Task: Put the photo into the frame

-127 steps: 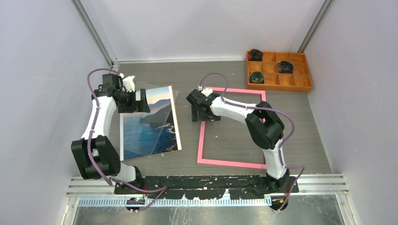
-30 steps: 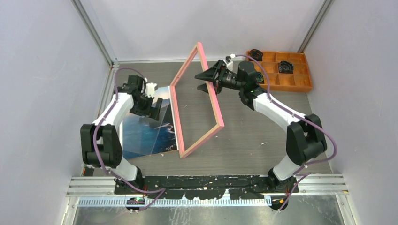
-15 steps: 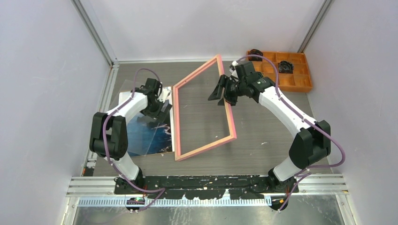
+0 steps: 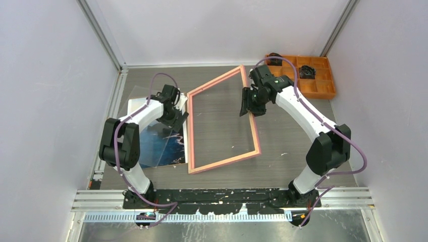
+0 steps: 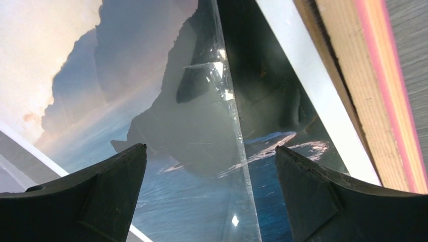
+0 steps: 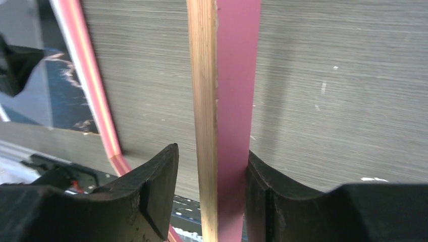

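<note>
The frame [image 4: 222, 161] lies tilted across the table's middle with its tan back up; its left rail [image 5: 353, 91] borders the photo. My right gripper [image 4: 246, 108] straddles the right rail [image 6: 224, 101]. The right finger [image 6: 282, 196] touches the pink face, and a gap stays between the left finger [image 6: 146, 191] and the wood edge. The photo [image 4: 156, 146], a blue seascape, lies flat at the left, partly under a clear sheet [image 5: 232, 131]. My left gripper [image 4: 176, 118] hovers wide open over the photo [image 5: 166, 126], holding nothing.
An orange compartment tray [image 4: 323, 89] with dark rolls sits at the back right, behind the right arm. The clear sheet [image 4: 132, 96] sticks out past the photo's far left corner. Grey walls close both sides.
The frame has gone from lying flat to being tilted up, back side up. My right gripper rose with it and its jaws narrowed. My left gripper slid right toward the frame's left rail.
</note>
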Controlling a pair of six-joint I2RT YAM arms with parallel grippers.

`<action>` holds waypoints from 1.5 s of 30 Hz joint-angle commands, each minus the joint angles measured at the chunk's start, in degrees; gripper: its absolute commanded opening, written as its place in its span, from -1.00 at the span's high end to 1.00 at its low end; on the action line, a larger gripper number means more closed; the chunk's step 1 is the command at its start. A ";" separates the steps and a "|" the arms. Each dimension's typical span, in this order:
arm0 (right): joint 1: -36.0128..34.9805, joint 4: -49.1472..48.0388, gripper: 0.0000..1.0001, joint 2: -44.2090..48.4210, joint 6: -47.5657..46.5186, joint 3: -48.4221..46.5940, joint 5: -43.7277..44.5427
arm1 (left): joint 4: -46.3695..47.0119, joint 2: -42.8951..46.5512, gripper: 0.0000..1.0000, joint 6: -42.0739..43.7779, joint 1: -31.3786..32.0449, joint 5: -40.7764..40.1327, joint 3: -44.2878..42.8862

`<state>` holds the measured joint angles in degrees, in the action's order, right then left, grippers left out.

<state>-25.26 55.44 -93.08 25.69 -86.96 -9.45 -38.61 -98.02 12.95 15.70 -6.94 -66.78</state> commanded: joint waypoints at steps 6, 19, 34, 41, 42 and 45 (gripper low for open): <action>0.08 5.04 -0.03 -5.22 -4.08 -4.83 18.11 | 4.37 -3.98 -0.99 1.29 3.24 -2.83 -2.65; 0.05 4.39 0.04 -14.02 -3.80 -4.40 32.14 | 4.90 -8.50 -0.99 0.84 6.35 -3.21 -6.19; 5.27 -9.80 -0.34 -12.10 1.83 7.72 26.55 | 3.08 -14.62 -1.00 -0.28 7.59 -5.07 -16.25; 6.29 -16.24 -0.33 -10.44 4.89 15.11 22.36 | 1.55 -17.48 -0.99 -0.67 7.67 -4.07 -19.93; 6.32 -16.65 -0.33 -9.91 5.22 15.66 22.23 | 0.96 -17.57 -0.99 -0.91 7.72 -3.56 -20.38; 6.27 -17.35 -0.33 -7.28 6.49 16.46 22.60 | -0.18 -16.78 -0.99 -0.96 7.76 -1.15 -20.98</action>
<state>-18.63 41.39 -104.25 29.17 -71.88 14.20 -37.10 -115.20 13.37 22.94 -11.40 -85.19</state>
